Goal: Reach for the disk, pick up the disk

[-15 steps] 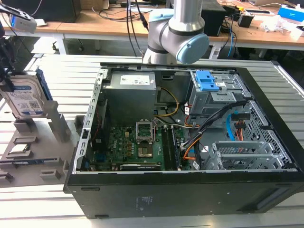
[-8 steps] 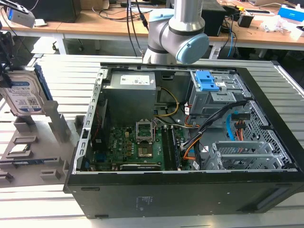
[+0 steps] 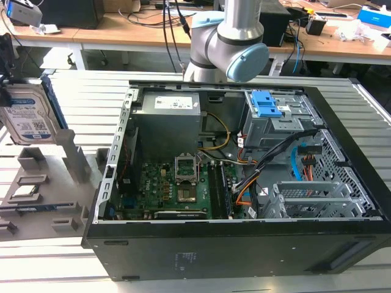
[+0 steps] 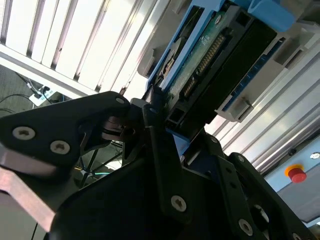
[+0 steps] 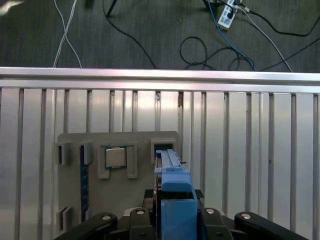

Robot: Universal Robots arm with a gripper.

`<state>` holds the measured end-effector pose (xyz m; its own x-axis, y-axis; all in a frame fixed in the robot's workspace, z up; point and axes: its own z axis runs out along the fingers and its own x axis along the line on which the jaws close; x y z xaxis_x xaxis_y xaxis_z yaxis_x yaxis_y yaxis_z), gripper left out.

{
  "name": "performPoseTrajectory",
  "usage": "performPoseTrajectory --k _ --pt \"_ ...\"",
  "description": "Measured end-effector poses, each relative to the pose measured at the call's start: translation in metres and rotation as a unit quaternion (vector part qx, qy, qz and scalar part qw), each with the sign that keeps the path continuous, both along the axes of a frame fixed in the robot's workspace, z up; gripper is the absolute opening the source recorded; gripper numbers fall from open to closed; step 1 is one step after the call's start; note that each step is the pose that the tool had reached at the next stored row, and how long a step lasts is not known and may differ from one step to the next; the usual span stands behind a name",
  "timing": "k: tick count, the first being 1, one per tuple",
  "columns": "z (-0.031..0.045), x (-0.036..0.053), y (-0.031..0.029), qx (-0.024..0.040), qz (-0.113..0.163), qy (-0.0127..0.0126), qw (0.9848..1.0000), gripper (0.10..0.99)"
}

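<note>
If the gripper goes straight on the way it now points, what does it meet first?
The gripper holds the disk. Beyond it, probably the slot of the grey holder plate under the disk; depth is unclear.

Grey fixture posts [image 3: 76, 162] upright, slatted table [image 3: 79, 85] open

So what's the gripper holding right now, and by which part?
The gripper holds the disk, clamped across one end, at its blue carrier frame.

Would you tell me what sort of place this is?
Probably a robotics lab: an open computer case on a slatted metal table, cluttered wooden desks behind, the gripper holding the disk.
</note>
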<state>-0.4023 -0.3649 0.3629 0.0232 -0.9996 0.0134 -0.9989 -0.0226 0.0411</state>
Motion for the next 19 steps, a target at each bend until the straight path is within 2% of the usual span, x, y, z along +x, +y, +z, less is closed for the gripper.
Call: performPoseTrajectory --k 19 --pt "0.0379 0.0011 0.0003 0.0000 0.000 0.0014 1.0000 0.365"
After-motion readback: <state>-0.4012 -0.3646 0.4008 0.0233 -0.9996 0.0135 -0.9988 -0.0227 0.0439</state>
